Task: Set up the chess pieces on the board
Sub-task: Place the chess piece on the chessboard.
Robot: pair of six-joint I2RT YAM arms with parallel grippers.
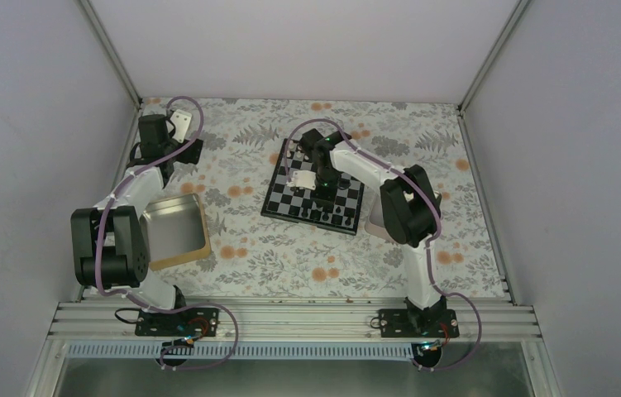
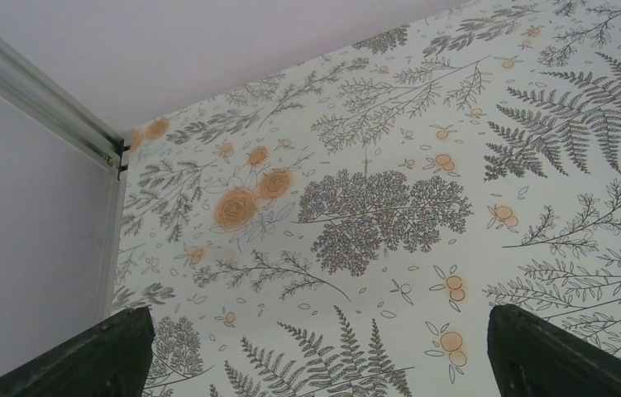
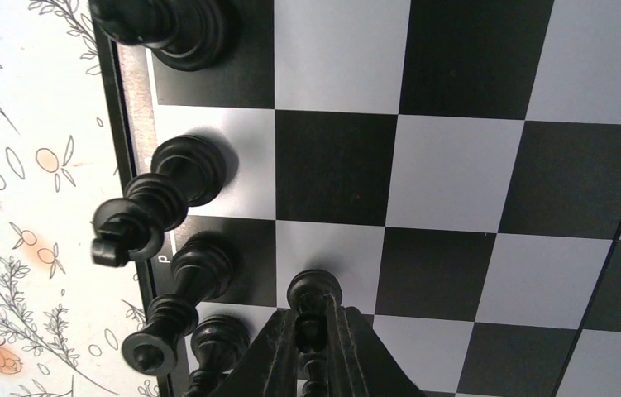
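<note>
Pinching black chess piece (image 3: 315, 286), right gripper (image 3: 313, 321), upright, base on board (image 3: 456, 174)

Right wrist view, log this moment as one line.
right tool: shut on black piece | black piece: at board, near its edge | left tool: open, empty

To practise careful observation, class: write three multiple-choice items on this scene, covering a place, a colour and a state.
1. The gold-rimmed tin lies: A left of the board; B on it; C right of it.
2. The chess piece in the right end effector is: A white; B black; C red.
3. The left end effector is: A shut on a piece; B shut, empty; C open.
Answers: A, the top view shows it; B, the wrist view shows black; C, its jaws stand wide apart.
</note>
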